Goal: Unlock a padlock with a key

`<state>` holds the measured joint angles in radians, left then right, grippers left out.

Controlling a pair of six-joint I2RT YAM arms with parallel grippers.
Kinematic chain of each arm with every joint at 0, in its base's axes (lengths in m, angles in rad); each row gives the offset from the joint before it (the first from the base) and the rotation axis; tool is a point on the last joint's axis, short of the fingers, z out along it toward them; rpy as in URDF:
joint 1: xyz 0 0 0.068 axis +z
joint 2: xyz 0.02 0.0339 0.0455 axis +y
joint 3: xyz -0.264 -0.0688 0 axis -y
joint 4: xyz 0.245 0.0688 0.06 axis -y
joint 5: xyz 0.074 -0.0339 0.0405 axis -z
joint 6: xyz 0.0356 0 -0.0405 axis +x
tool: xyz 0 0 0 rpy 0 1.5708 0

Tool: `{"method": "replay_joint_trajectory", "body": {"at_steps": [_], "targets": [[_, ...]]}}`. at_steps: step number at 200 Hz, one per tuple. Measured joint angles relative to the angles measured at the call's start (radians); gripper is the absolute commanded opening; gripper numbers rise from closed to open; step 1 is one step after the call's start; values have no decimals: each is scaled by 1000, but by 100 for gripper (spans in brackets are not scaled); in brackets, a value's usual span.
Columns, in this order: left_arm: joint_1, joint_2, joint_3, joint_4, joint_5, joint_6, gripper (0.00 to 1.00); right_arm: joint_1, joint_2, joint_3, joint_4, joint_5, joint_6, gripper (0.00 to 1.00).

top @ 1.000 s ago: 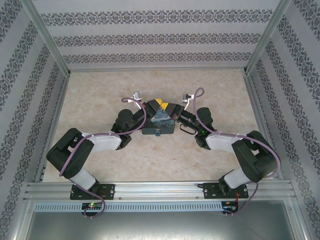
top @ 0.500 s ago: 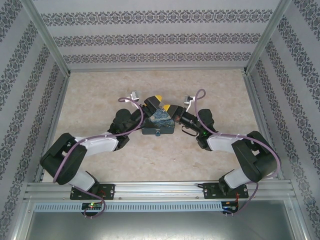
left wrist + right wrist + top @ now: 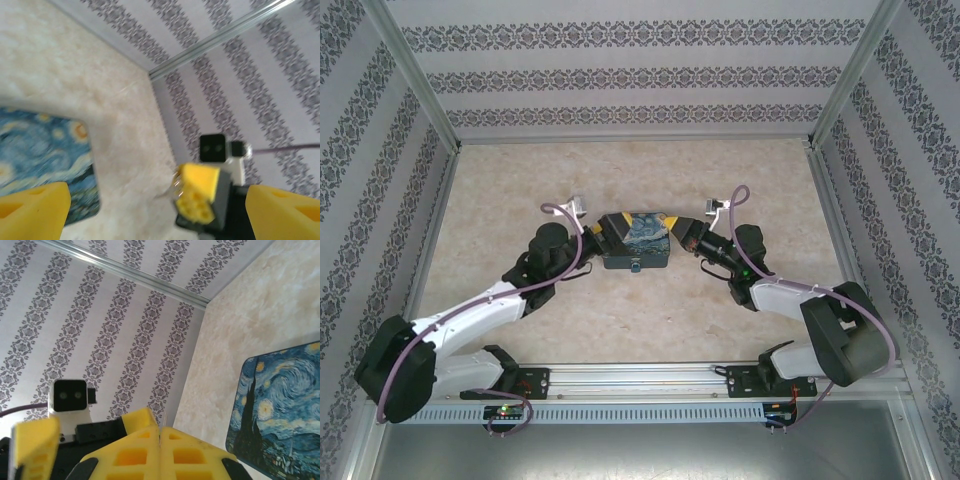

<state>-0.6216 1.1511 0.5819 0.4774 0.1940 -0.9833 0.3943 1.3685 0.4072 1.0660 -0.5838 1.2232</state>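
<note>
You've got white links and chunky black joints on the left arm [image 3: 480, 306] and right arm [image 3: 782, 293], each trailing a purple cable [image 3: 560, 209]. On the right gripper [image 3: 159, 431], the fingers [image 3: 194, 457] are bright yellow with moulded square pockets.

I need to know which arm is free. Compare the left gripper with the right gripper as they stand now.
The left gripper stands wide open, its yellow fingers far apart. The right gripper is shut, with its pads pressed together. The left gripper sits at the left end of the starry-night box and the right gripper at its right end, so they point toward each other. Both have yellow fingers.
</note>
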Motion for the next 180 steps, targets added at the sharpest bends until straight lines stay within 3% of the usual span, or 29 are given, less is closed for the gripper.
{"method": "replay_joint_trajectory", "body": {"at_steps": [37,64,112,180], "targets": [[-8,-12,-124,-89,34,34,91,0,-2,0,-31,-17,-8,0],[-34,11,-179,-106,34,58,85,0,8,0,-40,-17,-16,0],[-113,196,-137,-105,24,151,70,1,113,29,-53,-13,-18,0],[-165,442,-36,-34,-122,297,69,1,237,128,-45,-9,-17,0]]}}
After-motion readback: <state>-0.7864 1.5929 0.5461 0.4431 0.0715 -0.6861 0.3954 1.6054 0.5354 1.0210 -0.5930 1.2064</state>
